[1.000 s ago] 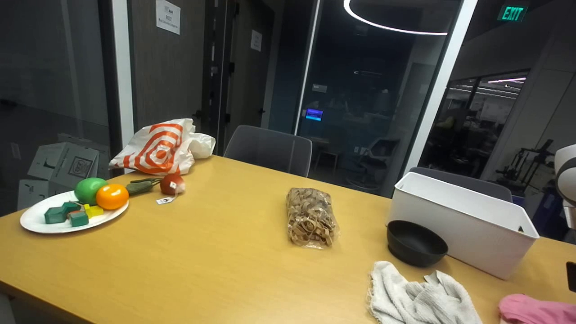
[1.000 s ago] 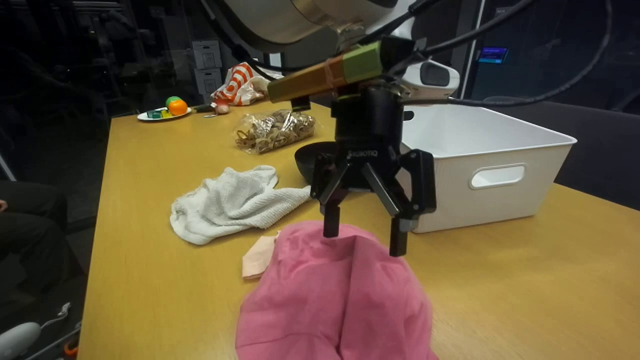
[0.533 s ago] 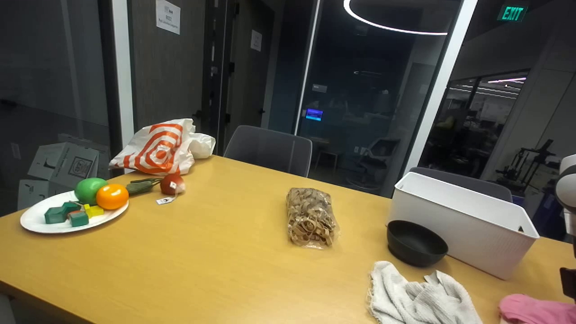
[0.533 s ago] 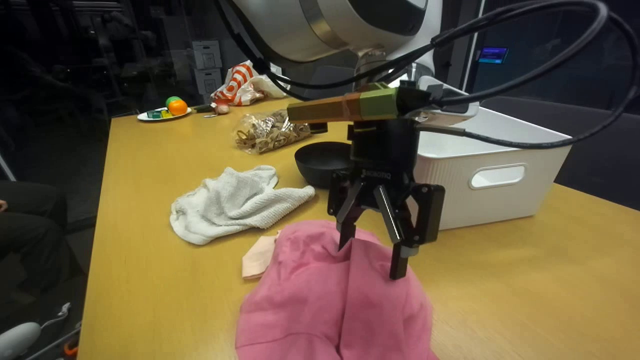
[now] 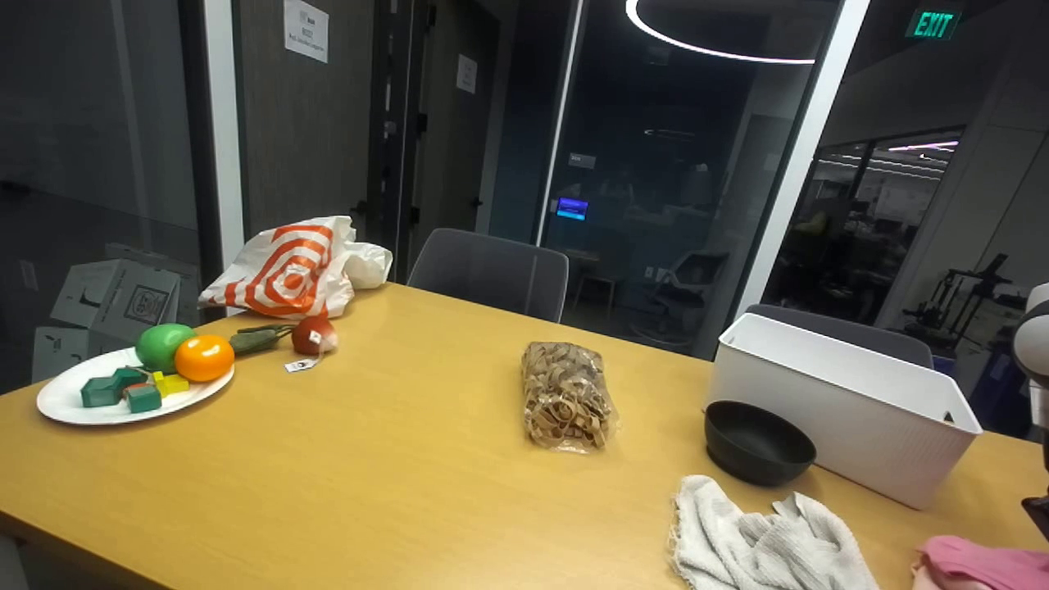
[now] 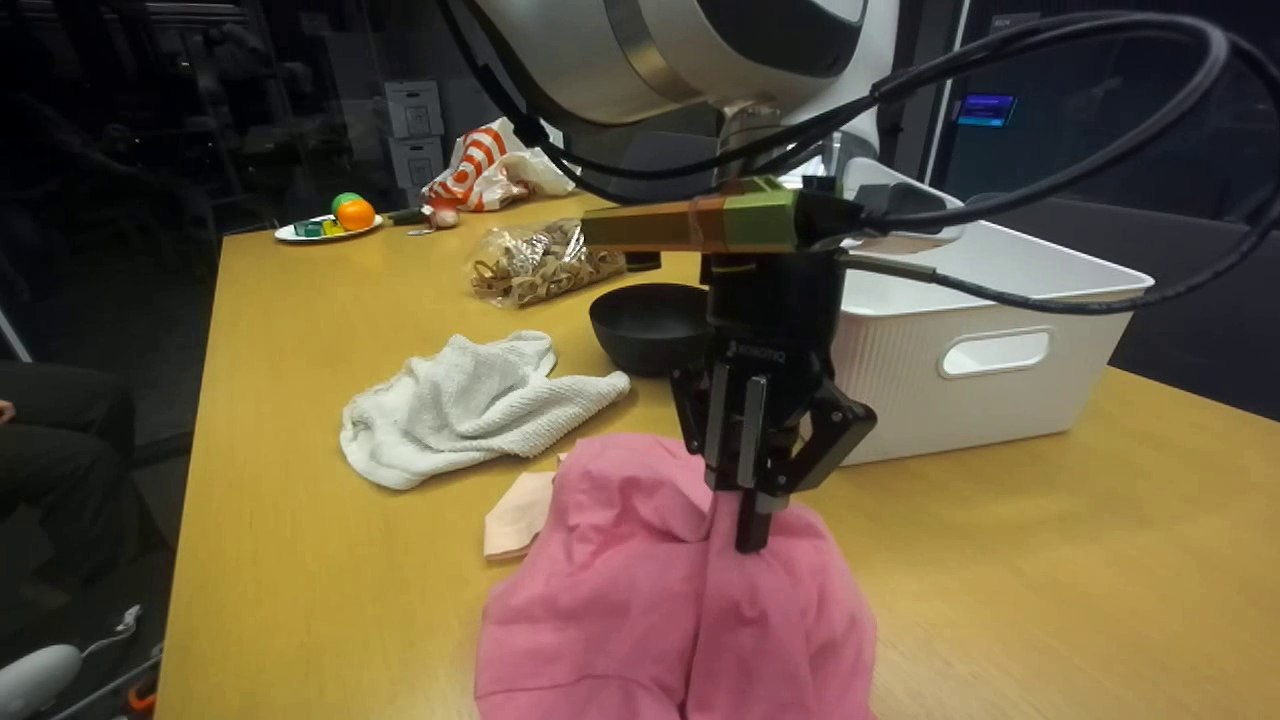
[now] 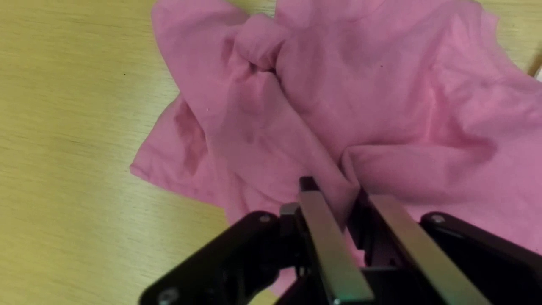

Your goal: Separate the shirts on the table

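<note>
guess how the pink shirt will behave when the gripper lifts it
Probably floppy: the pink shirt lies in soft folds and creases. It will likely hang unevenly, since the gripper seems to pinch just one fold. It may also drag the peach cloth, which pokes out from under its edge.

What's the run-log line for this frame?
gripper: closed on pink shirt fold | pink shirt: overlapping peach cloth | white cloth: apart, ungripped | separation: not yet done
</note>
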{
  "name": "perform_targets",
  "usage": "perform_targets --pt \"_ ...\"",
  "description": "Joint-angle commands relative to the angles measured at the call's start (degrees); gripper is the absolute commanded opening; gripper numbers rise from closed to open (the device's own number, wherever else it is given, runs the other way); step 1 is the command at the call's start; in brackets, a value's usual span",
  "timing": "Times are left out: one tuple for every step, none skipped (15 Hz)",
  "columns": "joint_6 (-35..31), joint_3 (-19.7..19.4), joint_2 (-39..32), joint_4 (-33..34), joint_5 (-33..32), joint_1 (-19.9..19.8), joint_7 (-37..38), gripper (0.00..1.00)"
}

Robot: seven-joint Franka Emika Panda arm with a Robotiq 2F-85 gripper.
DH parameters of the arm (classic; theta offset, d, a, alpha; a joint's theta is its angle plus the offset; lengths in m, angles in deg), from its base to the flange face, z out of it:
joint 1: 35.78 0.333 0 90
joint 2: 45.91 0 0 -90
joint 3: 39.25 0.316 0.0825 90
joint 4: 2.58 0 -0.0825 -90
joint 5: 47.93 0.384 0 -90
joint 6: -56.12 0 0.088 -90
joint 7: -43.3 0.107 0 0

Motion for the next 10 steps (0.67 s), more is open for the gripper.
perform_targets --pt "2.6 -0.6 0.4 2.0 1.4 -0.2 -1.4 0.05" --pt "3.0 -0.7 1.0 2.2 1.4 -0.3 -1.6 0.05" --pt "3.8 -0.8 2.0 2.5 1.4 -0.4 -2.0 0.08" --pt "4.3 -0.8 2.8 2.8 1.4 -0.5 -2.5 0.11" --pt "4.9 -0.9 3.7 3.1 1.6 -0.7 -3.4 0.11" --pt "5.5 -0.9 4.6 3.4 1.9 -0.8 -4.2 0.11" --pt "5.9 -1.0 5.5 3.7 2.0 -0.8 -4.8 0.11" --pt "5.9 -1.0 6.5 3.9 2.1 -0.9 -5.3 0.11" --pt "6.1 -1.0 7.4 4.1 2.0 -0.9 -5.7 0.11" --pt "6.4 -1.0 8.4 4.5 2.0 -0.9 -6.1 0.11"
